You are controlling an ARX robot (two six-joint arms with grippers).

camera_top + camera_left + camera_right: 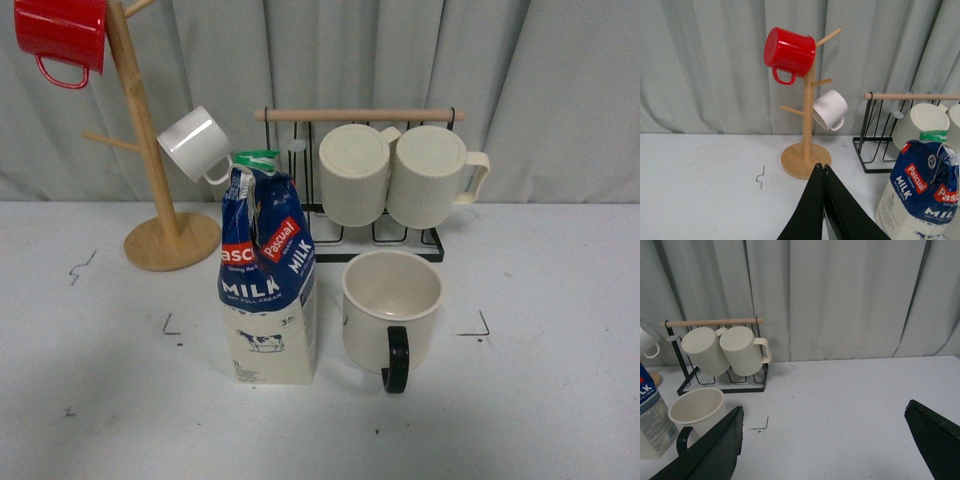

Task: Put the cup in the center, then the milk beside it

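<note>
The cup, a wide cream mug with a dark handle facing front, stands upright in the middle of the table. The milk, a blue-topped Pascual carton with a green cap, stands upright just left of it, close but apart. No arm shows in the front view. In the left wrist view my left gripper is shut and empty, above the table left of the milk. In the right wrist view my right gripper is open and empty, with the cup and milk off to one side.
A wooden mug tree at the back left holds a red mug and a small white mug. A black wire rack behind the cup holds two ribbed cream mugs. Grey curtain behind the white table.
</note>
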